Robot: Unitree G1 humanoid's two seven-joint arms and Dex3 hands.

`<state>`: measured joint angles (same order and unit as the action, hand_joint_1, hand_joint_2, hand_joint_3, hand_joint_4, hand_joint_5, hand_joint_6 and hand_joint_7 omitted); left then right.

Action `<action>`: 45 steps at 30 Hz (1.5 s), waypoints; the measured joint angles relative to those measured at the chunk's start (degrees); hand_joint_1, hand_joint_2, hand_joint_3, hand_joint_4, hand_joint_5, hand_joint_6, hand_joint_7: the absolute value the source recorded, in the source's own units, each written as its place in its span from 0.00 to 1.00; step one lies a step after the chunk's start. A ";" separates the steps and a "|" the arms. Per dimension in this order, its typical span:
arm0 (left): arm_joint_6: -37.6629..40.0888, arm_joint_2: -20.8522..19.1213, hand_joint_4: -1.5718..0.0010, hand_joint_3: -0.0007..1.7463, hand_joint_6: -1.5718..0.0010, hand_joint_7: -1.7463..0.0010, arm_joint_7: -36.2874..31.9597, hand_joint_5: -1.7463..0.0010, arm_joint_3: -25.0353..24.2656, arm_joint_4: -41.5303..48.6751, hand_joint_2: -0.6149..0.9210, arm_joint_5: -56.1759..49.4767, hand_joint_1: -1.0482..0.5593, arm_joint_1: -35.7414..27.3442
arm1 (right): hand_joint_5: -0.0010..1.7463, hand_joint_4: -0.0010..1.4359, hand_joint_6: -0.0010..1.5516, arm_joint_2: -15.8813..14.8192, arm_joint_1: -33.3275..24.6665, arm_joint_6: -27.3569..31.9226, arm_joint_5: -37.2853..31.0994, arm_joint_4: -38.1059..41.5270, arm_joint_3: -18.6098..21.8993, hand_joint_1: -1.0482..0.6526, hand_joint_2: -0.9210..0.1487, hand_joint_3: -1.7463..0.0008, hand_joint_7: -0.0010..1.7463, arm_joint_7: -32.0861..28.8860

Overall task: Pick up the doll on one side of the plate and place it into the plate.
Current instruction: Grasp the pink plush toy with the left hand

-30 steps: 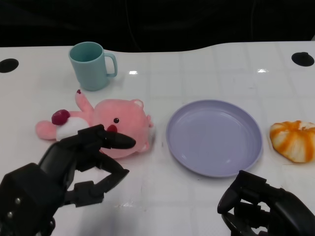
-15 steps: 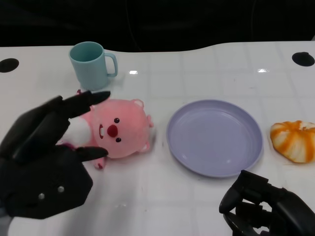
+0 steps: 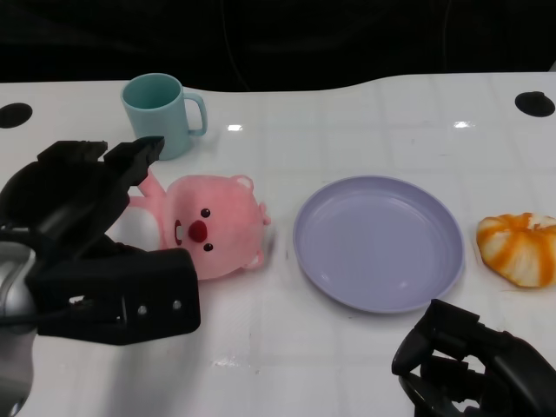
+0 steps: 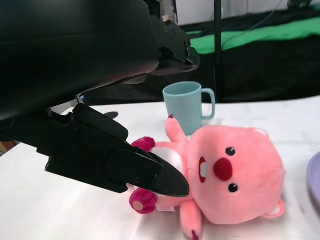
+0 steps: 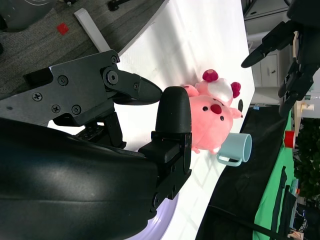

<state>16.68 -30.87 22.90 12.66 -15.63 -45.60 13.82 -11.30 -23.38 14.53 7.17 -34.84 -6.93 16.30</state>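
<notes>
While the left hand (image 3: 95,252) hovers spread and empty, the doll (image 3: 208,228) lies on the bench.
Soft pink plush, left of the round, smooth lilac plate (image 3: 378,241); right hand (image 3: 473,365) curled, holding nothing.

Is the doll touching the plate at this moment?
Apart. The head view shows a strip of white table between the doll and the near rim of the plate.
</notes>
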 measured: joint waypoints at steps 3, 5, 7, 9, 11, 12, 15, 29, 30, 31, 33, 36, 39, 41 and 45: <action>0.82 0.07 1.00 0.01 0.93 0.99 1.36 0.92 1.47 3.17 0.99 -1.33 0.21 2.51 | 1.00 0.46 0.29 -0.01 -0.06 -0.01 -0.06 -0.06 -0.01 0.48 0.06 0.64 0.95 -0.01; 1.19 0.16 0.99 0.01 0.93 0.99 1.83 0.92 2.61 5.34 0.99 -2.25 0.21 3.82 | 1.00 0.46 0.29 0.00 -0.16 -0.01 -0.09 -0.15 -0.03 0.48 0.05 0.64 0.95 -0.04; 1.21 0.32 0.99 0.01 0.92 0.99 2.00 0.91 3.57 7.57 0.99 -2.63 0.21 5.01 | 1.00 0.46 0.29 0.01 -0.28 0.00 -0.09 -0.24 -0.05 0.48 0.05 0.64 0.94 -0.08; 0.86 0.57 0.99 0.01 0.92 0.99 1.99 0.91 4.74 10.45 0.99 -3.09 0.20 6.58 | 1.00 0.46 0.29 0.03 -0.42 0.01 -0.08 -0.34 -0.08 0.48 0.05 0.65 0.94 -0.14; 0.49 1.09 0.99 0.00 0.92 0.99 1.93 0.91 5.72 13.72 0.99 -3.34 0.20 8.09 | 1.00 0.46 0.29 0.04 -0.58 0.02 -0.09 -0.48 -0.13 0.48 0.05 0.65 0.94 -0.20; 0.41 1.45 0.99 0.00 0.92 0.99 1.91 0.91 6.11 15.20 0.99 -3.37 0.20 8.67 | 1.00 0.46 0.29 0.03 -0.69 0.02 -0.10 -0.55 -0.14 0.48 0.05 0.65 0.94 -0.23; 0.27 2.41 0.99 0.00 0.91 0.99 1.74 0.90 7.60 19.08 0.99 -3.65 0.21 10.23 | 1.00 0.46 0.29 0.03 -0.98 0.03 -0.14 -0.65 -0.18 0.47 0.05 0.65 0.94 -0.26; -3.69 7.38 0.98 0.00 0.89 0.99 -3.10 0.90 12.89 39.54 0.97 -3.40 0.22 18.65 | 1.00 0.46 0.30 0.02 -1.90 0.66 -0.04 -2.20 -0.27 0.47 0.05 0.65 0.94 -0.25; -3.78 7.87 0.98 0.00 0.89 0.99 -3.66 0.90 13.29 41.32 0.98 -3.40 0.23 19.51 | 1.00 0.46 0.30 0.01 -1.98 0.70 -0.05 -2.30 -0.27 0.47 0.05 0.65 0.95 -0.26; -3.80 8.37 0.98 0.00 0.89 0.99 -4.05 0.90 13.72 43.10 0.98 -3.40 0.23 20.40 | 1.00 0.46 0.30 0.01 -2.02 0.74 -0.07 -2.37 -0.28 0.47 0.05 0.65 0.95 -0.25; -3.88 9.28 0.97 0.00 0.88 0.99 -4.85 0.90 14.61 46.72 0.98 -3.40 0.23 21.97 | 1.00 0.46 0.30 0.00 -2.13 0.81 -0.07 -2.45 -0.28 0.47 0.05 0.65 0.95 -0.26; -4.41 10.73 0.96 0.00 0.87 0.99 -6.43 0.90 15.87 53.31 0.98 -3.36 0.23 24.56 | 1.00 0.46 0.30 -0.01 -2.32 1.01 0.00 -2.55 -0.24 0.47 0.05 0.65 0.95 -0.25; -6.21 11.85 0.96 0.00 0.87 0.99 -8.70 0.90 16.77 59.32 0.98 -3.01 0.24 26.97 | 1.00 0.46 0.30 -0.03 -2.36 1.02 -0.06 -2.73 -0.27 0.47 0.05 0.65 0.95 -0.25; -7.80 12.54 0.96 0.00 0.86 0.99 -10.71 0.90 17.10 62.81 0.99 -2.77 0.26 27.88 | 1.00 0.46 0.30 -0.04 -2.43 1.02 -0.09 -2.99 -0.28 0.46 0.05 0.65 0.95 -0.26; -9.56 13.85 0.83 0.01 0.72 0.99 -13.74 0.93 18.06 68.76 1.00 -2.08 0.34 29.75 | 1.00 0.46 0.30 -0.05 -2.51 1.02 -0.16 -3.49 -0.32 0.46 0.05 0.65 0.95 -0.26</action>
<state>7.12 -17.03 9.16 30.72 53.13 -47.67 43.57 -11.35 -25.89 15.55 7.02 -38.33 -7.25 16.04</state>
